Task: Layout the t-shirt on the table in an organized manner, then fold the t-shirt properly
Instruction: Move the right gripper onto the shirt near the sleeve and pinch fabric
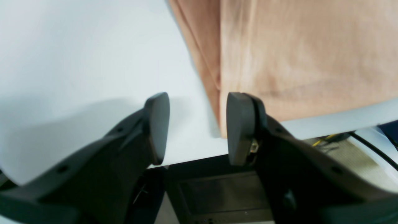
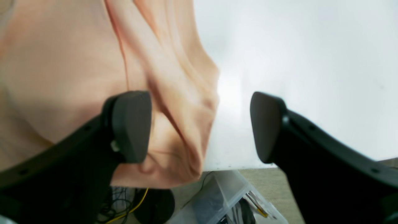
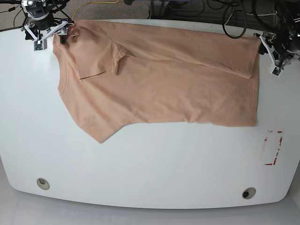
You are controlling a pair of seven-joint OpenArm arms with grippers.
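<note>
With both arms parked at the far corners of the table (image 3: 150, 187), the shirt (image 3: 159, 89) lies spread along its far edge, a sleeve folded inward. Left gripper (image 1: 197, 127) and right gripper (image 2: 200, 127) have jaws spread, holding nothing, seemingly just released.

Left claw (image 1: 196, 127) gapes over t-shirt (image 1: 304, 59) corner on table (image 1: 77, 62).

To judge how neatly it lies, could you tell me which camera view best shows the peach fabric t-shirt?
The base view: the whole peach fabric t-shirt shows there, spread on the glossy white table with one sleeve folded inward. The left wrist view shows only a straight layered edge; the right wrist view shows only a bunched edge at the table's rim.
</note>
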